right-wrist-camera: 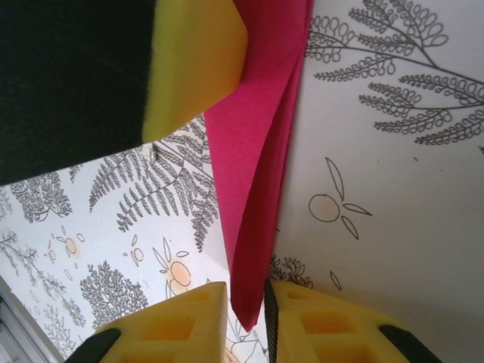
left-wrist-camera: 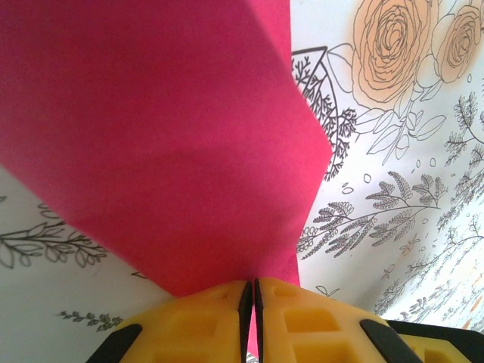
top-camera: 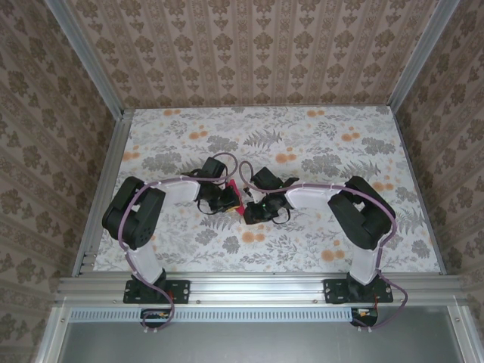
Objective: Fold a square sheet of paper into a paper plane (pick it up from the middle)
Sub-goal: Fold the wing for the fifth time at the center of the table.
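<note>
From above, we see the two arms bent inward so that they meet just left of the middle of the frame, over the flower-printed worktop. The left end effector and the right end effector stand close together there, and a small sliver of the magenta-pink sheet of paper shows between them. In the left wrist view the sheet of paper covers the upper left and middle of the frame, with one slanted edge running down the right of the pink area and the printed worktop behind it. Its lower part narrows and runs down between the yellow fingers at the bottom edge. Those jaws are pressed together on the paper, with just a thin dark line between them. In the right wrist view the paper hangs as a long folded strip from the top centre to the bottom centre, its layers slightly parted along the right side. Its lower tip sits between the right end effector's yellow fingers, whose jaws stand narrow; we cannot tell whether they press the paper. A yellow and black finger of the left end effector holds the strip in the upper left.
</note>
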Available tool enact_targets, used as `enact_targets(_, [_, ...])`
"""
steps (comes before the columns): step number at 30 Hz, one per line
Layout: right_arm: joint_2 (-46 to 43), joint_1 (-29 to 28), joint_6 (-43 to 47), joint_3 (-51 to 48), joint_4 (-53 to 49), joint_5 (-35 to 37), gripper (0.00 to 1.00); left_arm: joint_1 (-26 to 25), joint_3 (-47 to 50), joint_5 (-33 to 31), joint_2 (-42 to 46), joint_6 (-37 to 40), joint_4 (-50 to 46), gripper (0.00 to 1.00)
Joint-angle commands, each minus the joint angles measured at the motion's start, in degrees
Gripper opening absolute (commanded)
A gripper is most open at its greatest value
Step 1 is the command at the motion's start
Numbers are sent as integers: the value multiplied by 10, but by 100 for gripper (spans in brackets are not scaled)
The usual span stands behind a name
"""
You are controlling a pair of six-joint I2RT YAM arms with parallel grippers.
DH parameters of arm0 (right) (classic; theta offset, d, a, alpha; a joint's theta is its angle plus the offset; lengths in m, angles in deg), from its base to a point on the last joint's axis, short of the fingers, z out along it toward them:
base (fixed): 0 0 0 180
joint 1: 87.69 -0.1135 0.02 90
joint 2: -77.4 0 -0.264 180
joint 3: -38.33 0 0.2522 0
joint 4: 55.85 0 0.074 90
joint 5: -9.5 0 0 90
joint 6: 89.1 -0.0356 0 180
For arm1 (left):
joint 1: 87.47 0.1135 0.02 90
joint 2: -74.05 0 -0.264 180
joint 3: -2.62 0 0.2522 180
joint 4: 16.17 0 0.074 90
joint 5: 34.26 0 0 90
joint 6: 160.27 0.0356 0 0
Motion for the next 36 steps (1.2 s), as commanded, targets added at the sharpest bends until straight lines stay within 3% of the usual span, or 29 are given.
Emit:
enact_targets(1, [10,-3,10,11,-26,22,18,-1,4,-47,-27,11,-42,15])
enact_targets(10, [11,-3,5,5,-25,22,9,-2,4,-49,-27,14,-44,15])
enact_targets(17, [12,-3,0,-3,-31,21,8,0,4,-51,-27,15,-47,15])
enact_targets(26, [-62,5,-16,-2,-8,8,26,0,5,-50,-26,17,-48,15])
enact_targets(36, [5,-1,-39,46,24,-43,14,0,9,-48,-26,14,-42,14])
